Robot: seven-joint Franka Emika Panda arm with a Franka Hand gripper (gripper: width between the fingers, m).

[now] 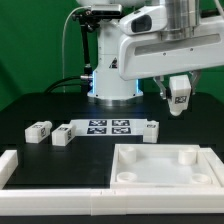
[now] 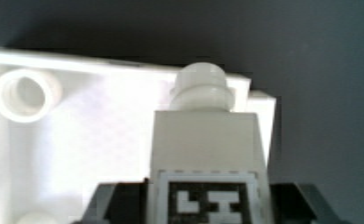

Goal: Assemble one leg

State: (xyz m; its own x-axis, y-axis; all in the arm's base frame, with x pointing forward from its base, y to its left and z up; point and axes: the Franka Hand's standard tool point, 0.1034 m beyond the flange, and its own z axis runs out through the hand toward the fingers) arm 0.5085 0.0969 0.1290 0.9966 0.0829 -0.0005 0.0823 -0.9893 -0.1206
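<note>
My gripper (image 1: 180, 92) is shut on a leg (image 1: 180, 98), a stubby white block with a black-and-white tag, and holds it in the air above the far right part of the big white square panel (image 1: 150, 172). In the wrist view the leg (image 2: 207, 130) fills the middle, tag near the dark fingers (image 2: 117, 200), its rounded peg end pointing at the panel's edge (image 2: 90, 120). A round corner socket (image 2: 26, 94) shows on the panel. Other legs lie on the table: one (image 1: 39, 128) at the exterior view's left, one (image 1: 64, 135) beside it, one (image 1: 151, 128) by the marker board.
The marker board (image 1: 107, 127) lies on the dark table behind the panel. A white L-shaped fence (image 1: 40, 178) borders the front and left. The robot's base (image 1: 112, 70) stands at the back.
</note>
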